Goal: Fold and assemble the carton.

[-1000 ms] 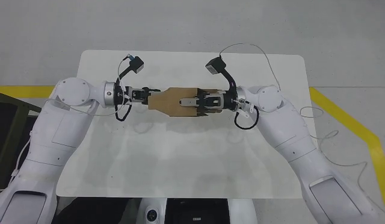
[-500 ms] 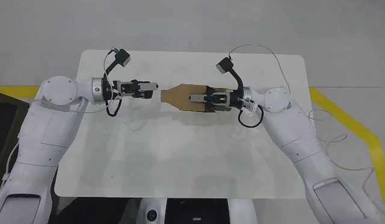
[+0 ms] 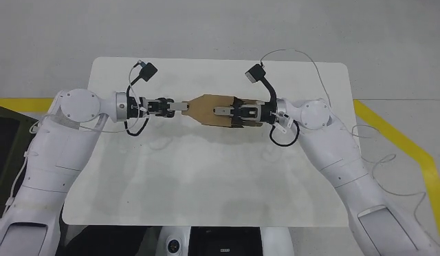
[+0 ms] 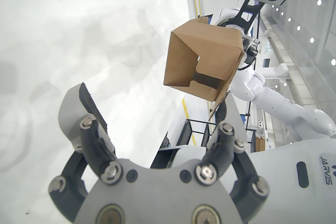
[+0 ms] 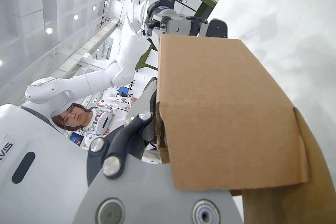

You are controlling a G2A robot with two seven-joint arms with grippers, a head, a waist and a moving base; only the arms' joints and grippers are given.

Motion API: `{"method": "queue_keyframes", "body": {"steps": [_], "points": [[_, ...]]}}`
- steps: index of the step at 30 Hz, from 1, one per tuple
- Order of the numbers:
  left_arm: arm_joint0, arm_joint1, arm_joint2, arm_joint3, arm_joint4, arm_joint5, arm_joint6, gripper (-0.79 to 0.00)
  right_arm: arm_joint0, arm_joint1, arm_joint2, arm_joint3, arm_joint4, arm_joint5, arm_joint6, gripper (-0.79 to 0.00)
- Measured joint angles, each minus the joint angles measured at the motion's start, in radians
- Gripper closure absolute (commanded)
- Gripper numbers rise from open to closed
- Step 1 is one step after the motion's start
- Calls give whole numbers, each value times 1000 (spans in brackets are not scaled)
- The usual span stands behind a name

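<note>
The white, smooth, round-cornered surface [image 3: 110,187] lies beneath the brown corrugated-cardboard carton [image 3: 210,109], a half-formed, open-ended sleeve with creased panels, held aloft over the middle. The right tool [image 3: 237,111] grips one carton wall. The left tool [image 3: 176,107], spread wide, has come back to the open end after drawing away, its ribbed pad [image 4: 223,112] beside a loose flap [image 4: 226,84], likely ready to fold it.

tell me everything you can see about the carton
Brown cardboard carton, partly folded into a box shape, held sideways above the white table. The right gripper is shut on one end. The other end, its flaps angled inward and not closed, faces the open left gripper.
</note>
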Motion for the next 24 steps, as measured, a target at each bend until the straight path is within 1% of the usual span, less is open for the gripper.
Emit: {"method": "queue_keyframes", "body": {"steps": [10, 24], "points": [[2, -4, 21, 8, -40, 4, -23, -785, 3, -9, -23, -29, 49, -14, 22, 0], [-14, -12, 53, 10, -78, -15, -45, -785, 23, -29, -62, -20, 123, -40, 48, 0]]}}
